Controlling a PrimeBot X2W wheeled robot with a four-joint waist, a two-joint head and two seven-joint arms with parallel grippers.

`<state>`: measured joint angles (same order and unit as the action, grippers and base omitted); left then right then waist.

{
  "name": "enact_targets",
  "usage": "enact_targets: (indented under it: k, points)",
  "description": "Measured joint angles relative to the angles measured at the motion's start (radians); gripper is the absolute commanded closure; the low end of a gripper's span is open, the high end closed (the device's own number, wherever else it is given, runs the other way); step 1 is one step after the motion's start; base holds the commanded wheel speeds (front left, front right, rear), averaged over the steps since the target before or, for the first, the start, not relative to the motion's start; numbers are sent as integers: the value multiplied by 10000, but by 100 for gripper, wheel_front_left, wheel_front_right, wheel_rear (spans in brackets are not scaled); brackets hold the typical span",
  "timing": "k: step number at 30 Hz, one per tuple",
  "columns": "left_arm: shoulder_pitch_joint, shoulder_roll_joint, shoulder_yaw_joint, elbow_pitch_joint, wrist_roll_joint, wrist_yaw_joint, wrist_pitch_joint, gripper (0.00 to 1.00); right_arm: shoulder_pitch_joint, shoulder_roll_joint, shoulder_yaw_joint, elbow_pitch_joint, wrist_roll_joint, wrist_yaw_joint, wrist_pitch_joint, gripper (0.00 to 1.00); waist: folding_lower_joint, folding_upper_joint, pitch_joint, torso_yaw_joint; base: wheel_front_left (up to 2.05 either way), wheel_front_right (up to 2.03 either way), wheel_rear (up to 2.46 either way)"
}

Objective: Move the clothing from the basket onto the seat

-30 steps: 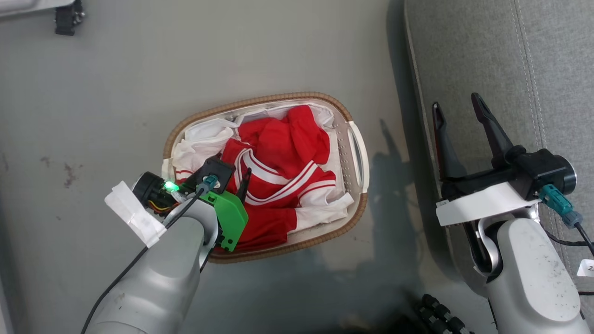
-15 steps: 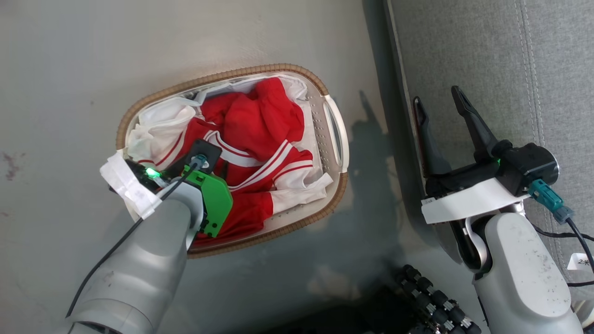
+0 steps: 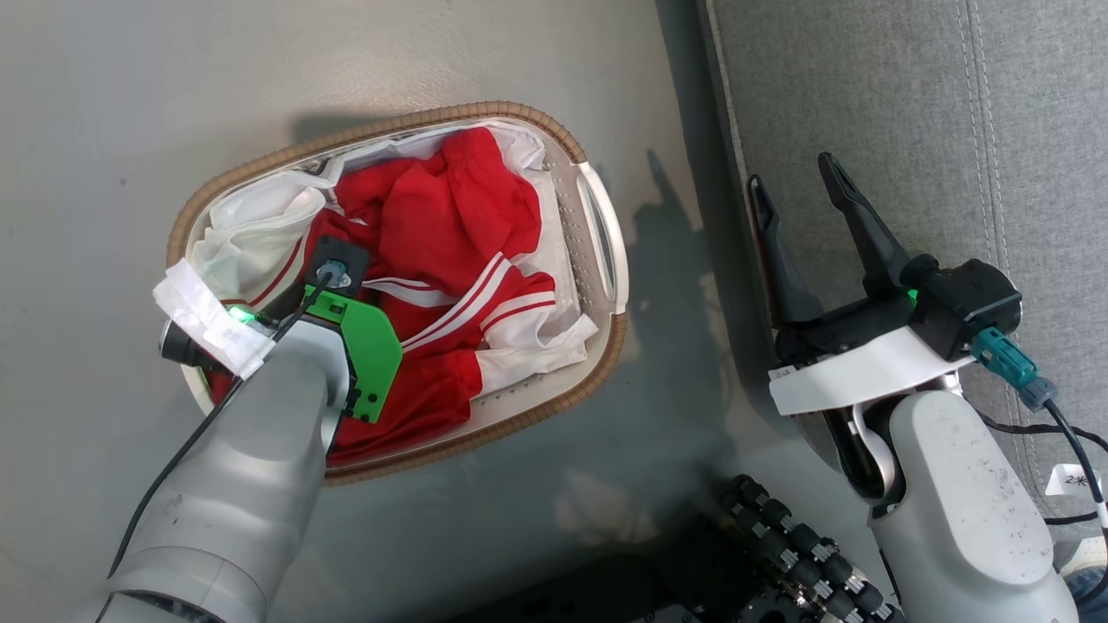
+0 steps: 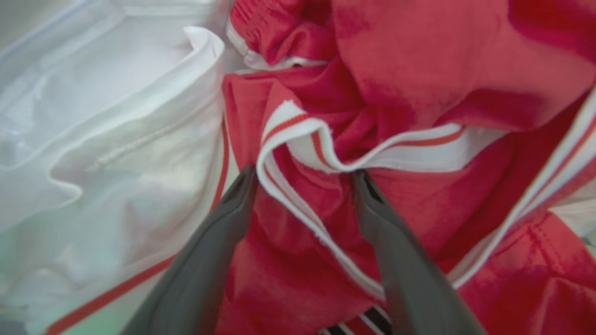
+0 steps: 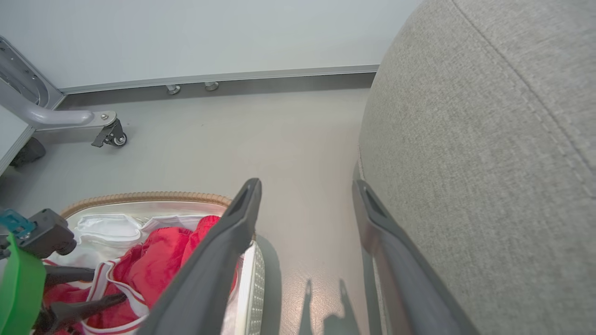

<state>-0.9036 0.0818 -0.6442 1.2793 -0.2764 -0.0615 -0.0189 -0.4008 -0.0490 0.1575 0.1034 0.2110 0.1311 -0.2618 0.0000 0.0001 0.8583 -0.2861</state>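
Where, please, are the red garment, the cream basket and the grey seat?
Red striped soft-fabric garment (image 3: 433,216): head view, bunched red fold.
Oval cream plastic basket (image 3: 563,221): head view, perforated side wall.
Large light-grey fabric seat (image 3: 909,104): head view, bare upholstery.

In the head view, the left gripper (image 4: 303,176) has its fingers hidden under its own wrist and green bracket (image 3: 368,342), left of centre. The pale forearm (image 3: 251,450) covers the lower-left rim of the basket (image 3: 602,234). The seat (image 3: 909,104) runs off the top and right edges. A white tag (image 3: 1073,478) at the right edge bears writing too small to read.

In the left wrist view, the clothing (image 4: 419,70) is blurred and cut off at the top, right and bottom edges.

In the right wrist view, one finger of the right gripper (image 5: 306,184) hides part of the basket, and the bottom edge cuts off the rest.
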Motion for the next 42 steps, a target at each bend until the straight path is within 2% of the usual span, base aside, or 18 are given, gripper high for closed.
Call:
enact_targets:
  k: [1,2,18,26,33,42]
  points:
    - [7,-2,10,10,-56,2,-6,85,0,2,-10,10,-2,0,0,0,0,0,-5,-1,0,0,0]
    - [15,-2,19,17,-105,2,-31,100,-2,2,-29,21,-2,0,0,0,0,0,-23,4,0,0,0]
    - [921,-303,-163,-257,-731,-357,-1269,100,90,8,-305,336,-328,0,0,0,0,0,-1121,420,0,0,0]
    - [1550,-322,-928,-1475,-1126,-520,-1904,100,686,6,-765,665,-945,2,0,0,0,0,-2343,803,0,0,0]
    - [1922,-318,-1210,-2167,-1440,-441,-2295,100,1217,8,-1049,813,-1260,2,0,0,0,0,-3462,1157,0,0,0]
    - [2009,-278,-1363,-3421,-1235,-355,-2422,100,1877,8,-1289,1007,-1534,2,0,0,0,0,-4893,1608,0,0,0]
